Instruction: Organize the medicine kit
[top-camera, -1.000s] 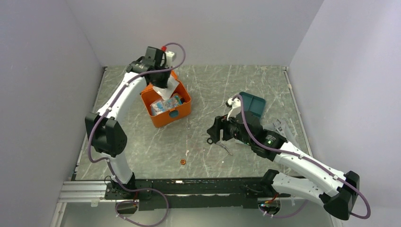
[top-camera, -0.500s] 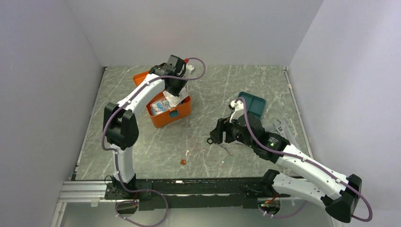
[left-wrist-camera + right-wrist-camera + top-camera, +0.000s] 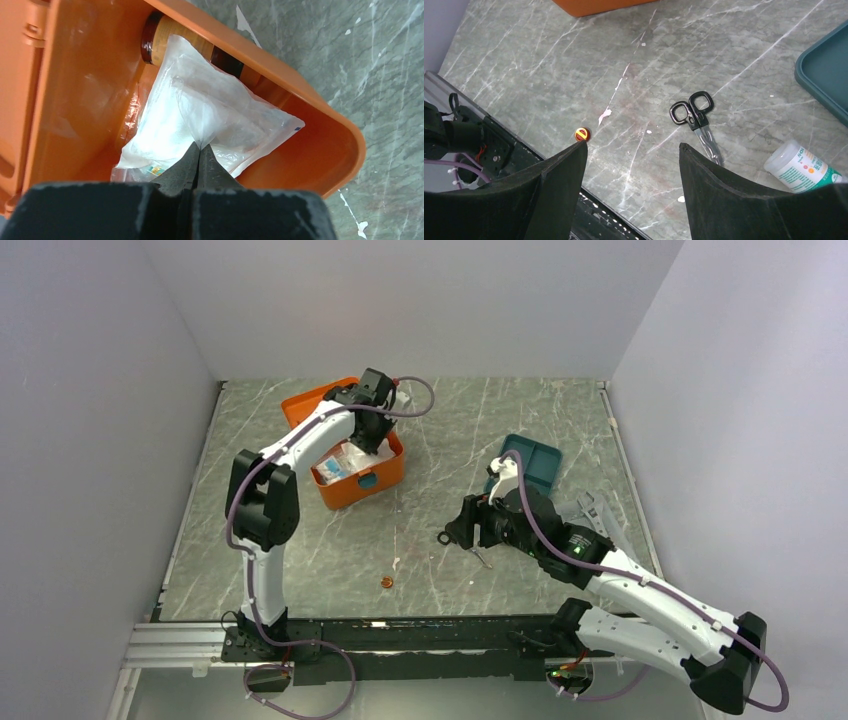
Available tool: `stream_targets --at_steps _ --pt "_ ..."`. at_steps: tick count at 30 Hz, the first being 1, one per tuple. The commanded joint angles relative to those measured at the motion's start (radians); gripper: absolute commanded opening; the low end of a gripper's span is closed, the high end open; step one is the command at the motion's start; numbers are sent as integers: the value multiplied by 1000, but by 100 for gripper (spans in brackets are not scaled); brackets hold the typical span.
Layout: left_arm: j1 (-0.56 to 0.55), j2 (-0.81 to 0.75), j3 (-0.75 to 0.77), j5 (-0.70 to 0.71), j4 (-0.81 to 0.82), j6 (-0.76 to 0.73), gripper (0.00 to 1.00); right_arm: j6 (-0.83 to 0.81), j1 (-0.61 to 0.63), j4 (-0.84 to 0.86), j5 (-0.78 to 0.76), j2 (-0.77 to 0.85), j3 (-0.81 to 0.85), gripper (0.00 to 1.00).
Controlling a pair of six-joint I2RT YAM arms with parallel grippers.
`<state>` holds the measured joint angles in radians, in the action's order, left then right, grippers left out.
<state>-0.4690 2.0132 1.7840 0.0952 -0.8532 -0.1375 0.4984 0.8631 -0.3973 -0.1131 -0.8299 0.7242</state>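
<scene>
The medicine kit (image 3: 345,492), an orange box with its lid thrown back, stands at the back left. My left gripper (image 3: 374,443) reaches into its right end. In the left wrist view the gripper (image 3: 200,146) is shut on a clear plastic packet (image 3: 210,110) that lies inside the kit (image 3: 320,145), over a brown bottle (image 3: 170,42). More packets lie in the box. My right gripper (image 3: 462,523) hovers open over the table's middle. Nothing sits between its fingers (image 3: 631,145). Black-handled scissors (image 3: 696,117) lie just beyond them.
A teal divided tray (image 3: 535,462) sits at the back right, its corner visible in the right wrist view (image 3: 826,70). A white pill bottle (image 3: 799,167) lies near the scissors (image 3: 480,557). A small red and yellow disc (image 3: 386,582) rests near the front rail.
My left arm has come down over the kit, bringing the packet into the box. The right arm has shifted only slightly.
</scene>
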Motion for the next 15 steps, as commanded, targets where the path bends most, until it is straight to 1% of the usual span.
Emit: stream_targets --at_steps 1,7,15 --pt "-2 21 -33 -31 3 23 0 17 6 19 -14 20 -4 70" --pt "-3 -30 -160 -93 72 75 0 25 5 26 -15 29 -17 70" --pt "-25 -128 -307 -163 126 130 0 29 7 32 -11 35 -22 70"
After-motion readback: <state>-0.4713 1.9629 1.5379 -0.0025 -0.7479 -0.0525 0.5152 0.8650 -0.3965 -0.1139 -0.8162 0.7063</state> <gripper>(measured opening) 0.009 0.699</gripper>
